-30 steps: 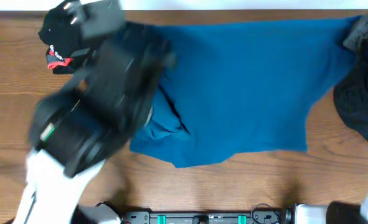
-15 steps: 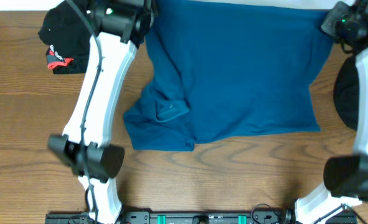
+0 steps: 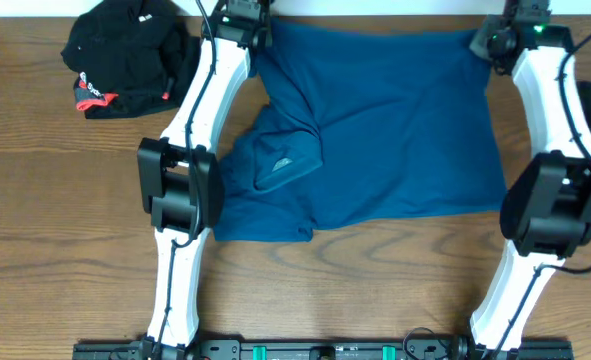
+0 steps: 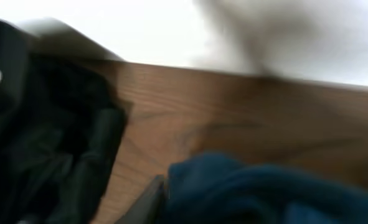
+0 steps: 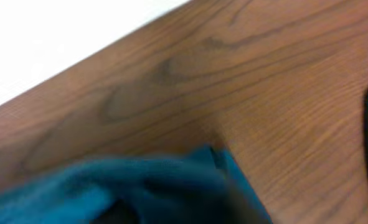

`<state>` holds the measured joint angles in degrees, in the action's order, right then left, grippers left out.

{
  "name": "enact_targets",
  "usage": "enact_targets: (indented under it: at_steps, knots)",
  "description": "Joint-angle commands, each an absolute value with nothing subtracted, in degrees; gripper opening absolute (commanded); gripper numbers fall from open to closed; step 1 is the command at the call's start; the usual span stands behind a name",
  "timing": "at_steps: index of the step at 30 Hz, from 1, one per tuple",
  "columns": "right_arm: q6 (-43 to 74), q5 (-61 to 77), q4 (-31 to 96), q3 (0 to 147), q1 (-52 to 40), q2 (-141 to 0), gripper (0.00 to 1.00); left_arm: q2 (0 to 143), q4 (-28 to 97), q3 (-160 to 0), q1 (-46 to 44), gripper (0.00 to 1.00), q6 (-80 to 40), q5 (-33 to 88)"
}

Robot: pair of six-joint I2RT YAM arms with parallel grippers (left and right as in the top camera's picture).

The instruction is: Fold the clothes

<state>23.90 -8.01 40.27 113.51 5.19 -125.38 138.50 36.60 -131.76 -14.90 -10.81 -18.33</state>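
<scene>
Black shirt (image 3: 125, 55) lies bunched on the tabletop (image 3: 35, 230), left of the left jaws. Left arm (image 3: 203, 100) reaches to the far edge. Left jaws sit at the far-left corner of the teal shirt (image 3: 405, 130); can't tell how open they are or what they hold, wrist view blurred. Teal shirt is spread between both jaws, nearer the bases, left sleeve crumpled inward. Right arm (image 3: 545, 100) does likewise, right jaws at the far-right corner, state can't tell. Step is likely flattening before the first fold. Next: smooth the sleeve, grip an edge.

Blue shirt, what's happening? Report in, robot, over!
Left gripper, right gripper at far corners of blue shirt; grip unclear. Shirt spread, left part rumpled. Black garment aside.
</scene>
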Motion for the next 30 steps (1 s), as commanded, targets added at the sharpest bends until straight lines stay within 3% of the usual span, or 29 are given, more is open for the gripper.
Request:
enact_targets:
  at_steps: [1, 2, 4, 12, 21, 30]
  knots:
    - [20.62, -11.29, 39.99, 113.89, 4.64, -125.56, 0.99, 137.91, 36.12, -132.99, -13.21, 0.8, -7.46, -18.9]
    - [20.45, -11.9, 40.18, 113.89, 4.71, -125.1, 0.99, 137.53, 36.18, -132.99, -12.88, 0.9, -6.98, -18.92]
    - [19.94, -12.27, 40.99, 113.91, 4.86, -123.9, 0.99, 136.51, 37.04, -132.99, -12.38, 0.99, -6.26, -18.92]
    - [18.76, -14.13, 45.89, 113.91, 4.95, -112.75, 0.99, 125.67, 48.66, -132.99, -12.73, 0.98, -6.02, -18.52]
    - [18.74, -2.5, 59.37, 113.91, 4.84, -103.13, 0.99, 119.2, 73.25, -132.2, -15.35, 0.98, -4.49, 0.78]
    - [18.76, -2.22, 63.07, 113.91, 5.21, -102.72, 0.99, 119.96, 67.07, -118.67, -21.8, 0.98, 1.32, -5.76]
